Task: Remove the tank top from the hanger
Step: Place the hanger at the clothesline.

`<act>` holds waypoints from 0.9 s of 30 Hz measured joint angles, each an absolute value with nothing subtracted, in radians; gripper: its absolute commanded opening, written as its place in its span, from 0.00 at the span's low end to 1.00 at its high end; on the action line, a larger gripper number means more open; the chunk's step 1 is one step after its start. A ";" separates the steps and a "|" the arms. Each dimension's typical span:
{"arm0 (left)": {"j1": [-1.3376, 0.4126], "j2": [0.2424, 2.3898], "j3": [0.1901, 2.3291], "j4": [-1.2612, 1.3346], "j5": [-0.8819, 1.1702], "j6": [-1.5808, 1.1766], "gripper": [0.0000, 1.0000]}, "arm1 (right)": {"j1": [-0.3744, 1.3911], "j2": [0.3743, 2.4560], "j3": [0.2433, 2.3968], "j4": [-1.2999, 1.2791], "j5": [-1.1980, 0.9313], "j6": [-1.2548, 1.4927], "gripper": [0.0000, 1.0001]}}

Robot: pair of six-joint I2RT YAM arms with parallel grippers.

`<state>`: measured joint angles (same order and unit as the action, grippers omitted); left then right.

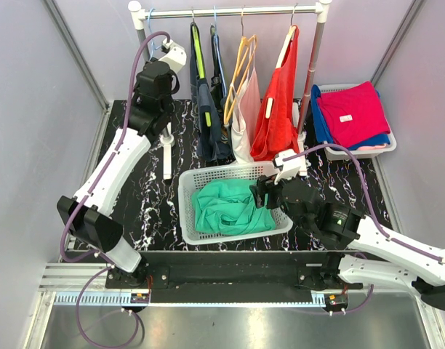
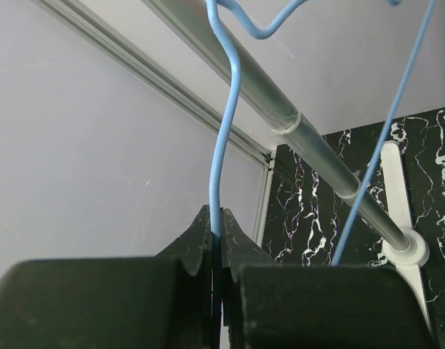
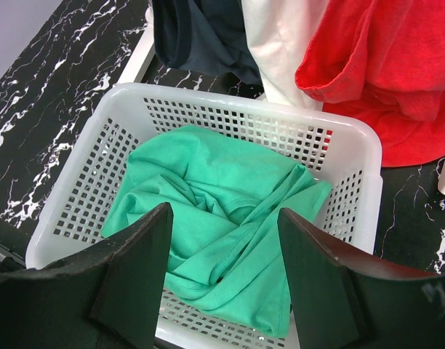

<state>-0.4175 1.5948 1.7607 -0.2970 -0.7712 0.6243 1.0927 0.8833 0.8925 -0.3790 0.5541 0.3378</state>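
Right gripper (image 3: 222, 243) fills the wrist cam: both fingers spread wide with nothing between them, hovering right over the white basket (image 3: 244, 107). The green tank top (image 3: 215, 211) is inside the basket, bunched into a soft heap with a strap or hem fold running across the middle. It fills most of the floor and nothing hangs over the rim.

The left gripper (image 2: 217, 236) is way behind the basket and off to its left, up by the rail (image 2: 281, 105). Its fingers are pinched tight on the wire of the blue hanger (image 2: 224, 131). No fabric shows on that wire in the left wrist view, so the hanger looks bare to me.

My read is that the removal itself is basically done and this is the wrap-up. The next move probably just needs the left arm to deal with the empty hanger, letting go gently so the hook sits on the rail and doesn't swing. The right arm only has to back away from the basket without snagging that loose cloth.
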 measured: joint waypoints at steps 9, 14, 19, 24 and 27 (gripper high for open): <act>-0.419 1.594 1.758 -0.319 -0.762 0.601 0.99 | 1.093 0.870 0.892 -0.379 0.554 0.340 0.70; -0.433 1.579 1.766 -0.363 -0.759 0.592 0.99 | 1.093 0.870 0.892 -0.379 0.554 0.346 0.70; -0.488 1.548 1.835 -0.405 -0.763 0.591 0.99 | 1.093 0.869 0.892 -0.379 0.554 0.351 0.70; -0.595 1.441 1.903 -0.417 -0.760 0.562 0.99 | 1.093 0.866 0.889 -0.379 0.554 0.361 0.71; -0.649 1.364 1.926 -0.410 -0.744 0.521 0.99 | 1.093 0.863 0.885 -0.379 0.554 0.366 0.71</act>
<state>-0.6487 1.3636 1.9263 -0.4095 -0.7441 0.5213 1.0927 0.8635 0.8852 -0.3790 0.5545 0.3664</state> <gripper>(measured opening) 0.985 0.706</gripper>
